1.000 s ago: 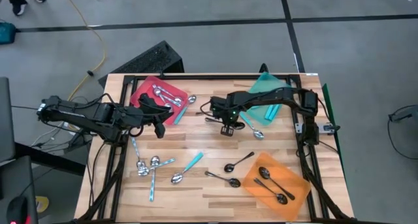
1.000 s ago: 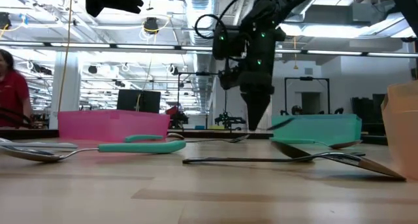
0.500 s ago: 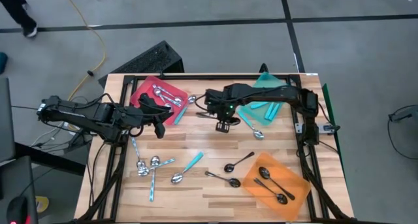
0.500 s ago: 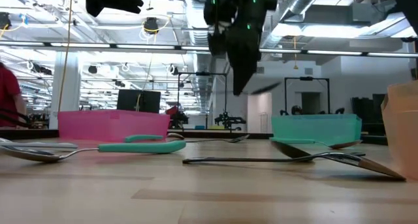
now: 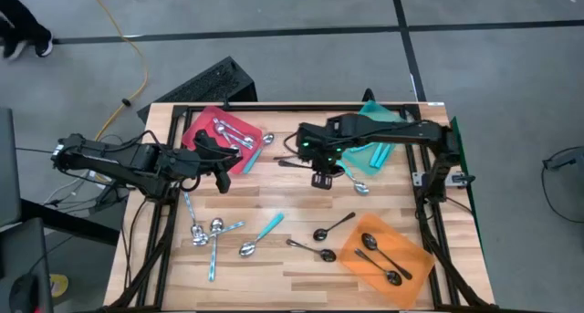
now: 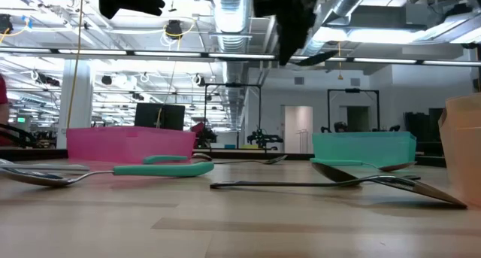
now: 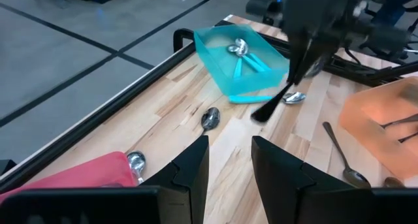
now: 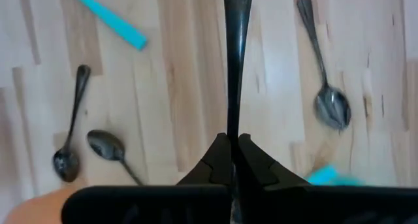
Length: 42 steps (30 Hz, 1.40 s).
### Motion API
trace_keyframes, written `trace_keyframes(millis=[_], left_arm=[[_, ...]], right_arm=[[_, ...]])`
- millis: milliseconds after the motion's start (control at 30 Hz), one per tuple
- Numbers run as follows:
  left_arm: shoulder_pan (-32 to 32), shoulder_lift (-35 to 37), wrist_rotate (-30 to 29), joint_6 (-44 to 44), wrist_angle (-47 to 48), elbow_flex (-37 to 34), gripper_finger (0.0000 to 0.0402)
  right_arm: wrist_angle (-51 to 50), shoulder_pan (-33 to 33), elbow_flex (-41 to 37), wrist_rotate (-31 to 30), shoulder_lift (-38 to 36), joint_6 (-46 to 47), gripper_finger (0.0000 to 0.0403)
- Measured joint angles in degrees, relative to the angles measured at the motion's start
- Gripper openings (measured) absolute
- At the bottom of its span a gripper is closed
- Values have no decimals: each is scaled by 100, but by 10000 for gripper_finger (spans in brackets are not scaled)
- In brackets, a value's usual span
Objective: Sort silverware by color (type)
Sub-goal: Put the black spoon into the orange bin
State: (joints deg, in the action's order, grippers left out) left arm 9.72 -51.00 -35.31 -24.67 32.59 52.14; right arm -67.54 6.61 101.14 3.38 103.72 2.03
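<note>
Lifting clear of the table now: my right gripper (image 5: 320, 178) has risen since a second ago, when the low view showed it reaching down near the tabletop; now only its underside shows at the top of that view. Its fingers are clamped on the handle of a black spoon (image 8: 233, 61), which sticks straight out ahead of them in the right wrist view, well above the wood. In the high view the gripper has drifted a little across the middle of the table, hanging between the red tray (image 5: 202, 129) and the teal tray (image 5: 368, 115).

I judge the pick is done and the carry is next: the black spoon belongs with the other dark ones in the orange tray (image 5: 415, 258), where two already lie. Two more black spoons (image 5: 332, 226) wait on the wood just beside it.

My left gripper (image 7: 230, 160) hovers by the red tray, fingers parted, holding nothing.
</note>
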Motion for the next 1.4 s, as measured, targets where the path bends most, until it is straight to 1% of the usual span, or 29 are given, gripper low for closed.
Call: trace_keyframes(millis=[100,167,400,533,667,800,933,1033,1400], left_arm=[[0,0,-5,1,8,0,100],[0,-2,-17,2,8,0,100],[0,-2,-146,5,4,0,100],[0,-2,-252,7,1,0,100],[0,-2,-323,5,-5,0,100],[0,-2,-361,0,-14,0,100],[0,-2,-392,-2,-14,0,100],[0,-2,-441,0,-14,0,100],[0,-2,-563,0,-12,0,100]], right_arm=[[104,7,-436,-20,-493,252,23],[150,-16,-792,-156,-854,484,23],[434,-288,-2254,-368,-1991,1480,23],[379,-575,-2813,-629,-2533,2111,23],[69,-874,-3229,-797,-3007,2745,23],[32,-1311,-3666,-970,-3458,3456,23],[37,-1856,-3963,-986,-3787,4182,23],[-19,-2339,-4072,-1203,-3900,4843,23],[-143,-4196,-4076,-1777,-3793,7129,24]])
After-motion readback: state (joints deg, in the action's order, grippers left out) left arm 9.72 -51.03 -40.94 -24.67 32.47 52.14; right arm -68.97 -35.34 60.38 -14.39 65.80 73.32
